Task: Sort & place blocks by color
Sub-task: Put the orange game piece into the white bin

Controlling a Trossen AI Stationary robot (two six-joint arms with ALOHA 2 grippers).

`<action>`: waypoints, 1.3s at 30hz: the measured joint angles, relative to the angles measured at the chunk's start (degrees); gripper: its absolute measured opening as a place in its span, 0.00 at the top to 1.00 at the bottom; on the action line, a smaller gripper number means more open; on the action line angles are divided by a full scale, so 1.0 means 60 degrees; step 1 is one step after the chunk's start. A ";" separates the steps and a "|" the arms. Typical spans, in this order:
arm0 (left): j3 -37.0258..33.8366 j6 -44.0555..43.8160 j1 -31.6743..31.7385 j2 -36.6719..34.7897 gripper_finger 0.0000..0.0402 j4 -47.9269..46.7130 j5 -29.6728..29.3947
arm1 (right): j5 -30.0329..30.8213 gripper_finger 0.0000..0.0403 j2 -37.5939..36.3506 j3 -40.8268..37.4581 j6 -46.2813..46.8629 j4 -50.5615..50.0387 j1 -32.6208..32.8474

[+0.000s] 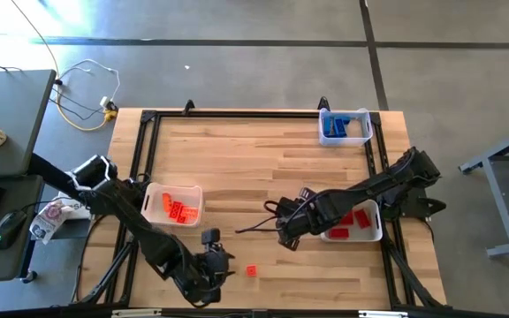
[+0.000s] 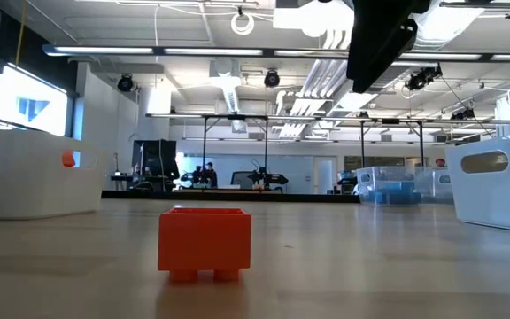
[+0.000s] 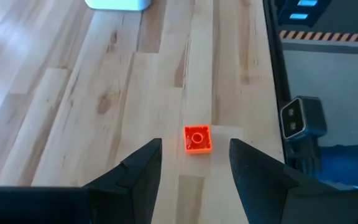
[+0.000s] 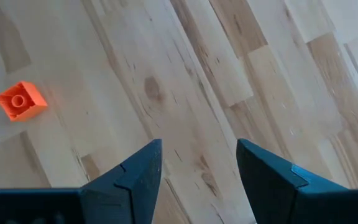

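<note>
One orange block [image 1: 251,270] is seen alone on the bare wooden surface [image 1: 263,159], near the front edge, studs down (hollow underside with its central tube visible from the left wrist view [image 3: 197,138]). The left tool [image 1: 216,262] is held just beside it, fingers spread apart, nothing gripped; the block lies ahead of the gap between the fingers [image 3: 138,171], apart from them. The right tool [image 1: 287,237] is poised over bare wood nearer the middle, fingers also parted and empty; the same block shows off to one side in its wrist view [image 4: 21,101].

Three white trays are noted: one [image 1: 151,196] by the left arm holding orange blocks [image 1: 177,208], one [image 1: 375,231] under the right arm holding red blocks [image 1: 352,218], one [image 1: 366,124] at the far right corner holding blue blocks [image 1: 335,126]. Nothing lies between the left tool and the lone block. A black cable [image 1: 254,228] sticks out in the air from the right arm's wrist.
</note>
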 joint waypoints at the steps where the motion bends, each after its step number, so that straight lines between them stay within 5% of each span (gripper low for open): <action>1: 0.0000 -0.0001 0.0001 0.0135 0.57 0.0077 -0.0003 | 0.0001 0.52 0.0000 -0.0004 0.0000 0.0002 0.0027; 14: 0.0004 -0.0003 0.0291 0.1253 0.57 0.1211 -0.0132 | 0.0001 0.52 0.0000 -0.0007 0.0004 0.0093 0.0323; 22: 0.0004 -0.0007 0.0686 0.1354 0.57 0.1344 0.0680 | 0.0035 0.52 0.0000 -0.0007 -0.0015 0.0137 0.0331; 39: 0.0010 -0.0213 0.1019 0.1699 0.41 0.1993 0.1281 | 0.0035 0.52 0.0000 -0.0009 -0.0028 0.0144 0.0327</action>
